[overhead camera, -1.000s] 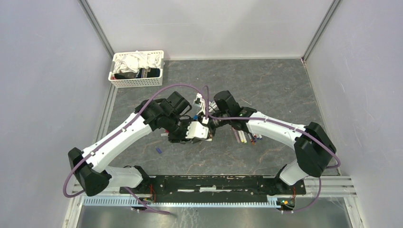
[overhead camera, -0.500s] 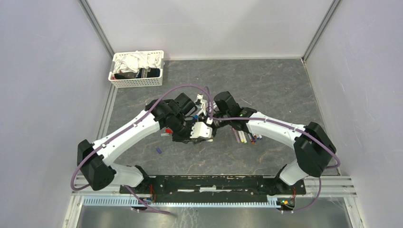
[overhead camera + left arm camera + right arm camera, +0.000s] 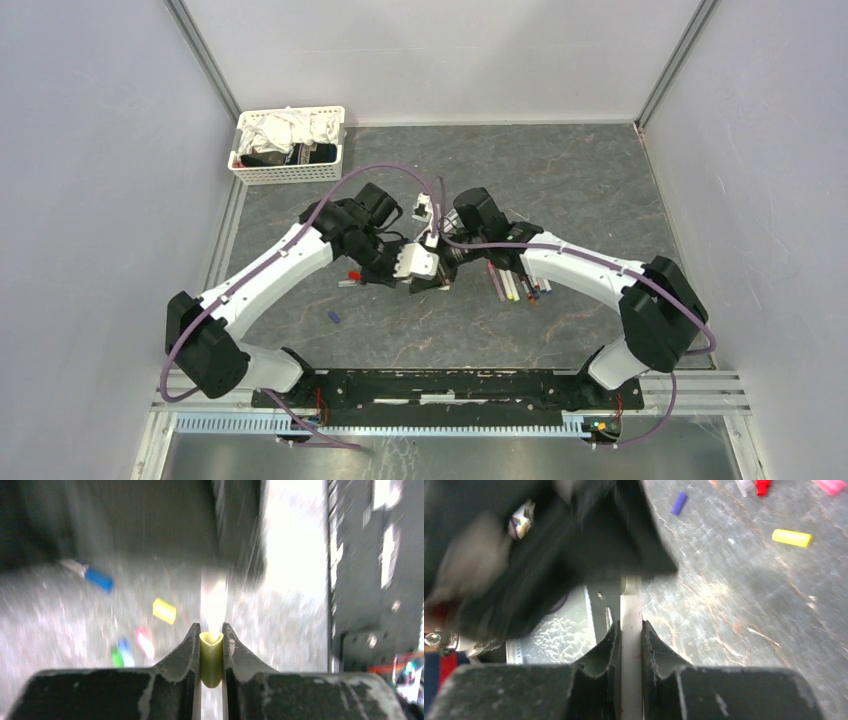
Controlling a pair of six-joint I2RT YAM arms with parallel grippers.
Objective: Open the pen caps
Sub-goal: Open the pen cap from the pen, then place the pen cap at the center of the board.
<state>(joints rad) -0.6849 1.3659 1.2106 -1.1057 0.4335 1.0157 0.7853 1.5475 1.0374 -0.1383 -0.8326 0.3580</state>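
Held cap (image 3: 211,657): yellow-green, poss. olive (blurry). Pen barrel (image 3: 630,645): white. Loose: yellow cap (image 3: 791,538), purple cap (image 3: 678,503), red cap (image 3: 762,486). Tabletop (image 3: 734,605): dk grey, marbled w/ pale, rusty veins. Basket (image 3: 290,172): white, slatted.

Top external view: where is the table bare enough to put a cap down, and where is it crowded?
Bare: the far stretch of table right of the basket, and the near strip before the base rail. Crowded: mid-table, where left gripper and right gripper meet, between loose caps and the pens.
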